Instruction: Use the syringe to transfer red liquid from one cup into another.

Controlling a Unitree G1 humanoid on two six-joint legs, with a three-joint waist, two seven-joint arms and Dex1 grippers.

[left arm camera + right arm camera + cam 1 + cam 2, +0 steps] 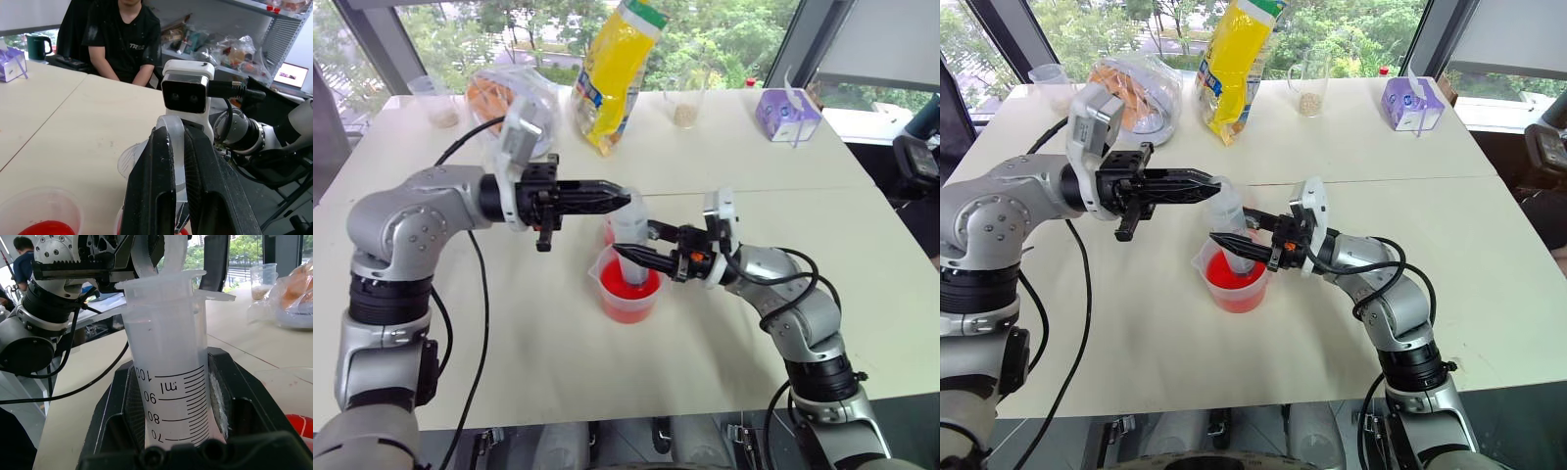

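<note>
Head view: syringe (628, 240) upright, tip down.

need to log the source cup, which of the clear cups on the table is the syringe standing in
The spouted beaker holding red liquid, nearest the robot. The syringe stands in it; the two cups at the table's far edge hold beige grains.

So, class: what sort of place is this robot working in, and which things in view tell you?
Probably a robotics lab or office: cluttered storage shelves, a laptop on a side desk, and a seated person beside the pale table.

Pale table (509, 343), red-filled beaker (628, 289), yellow bag (612, 73), purple box (785, 115)
</note>
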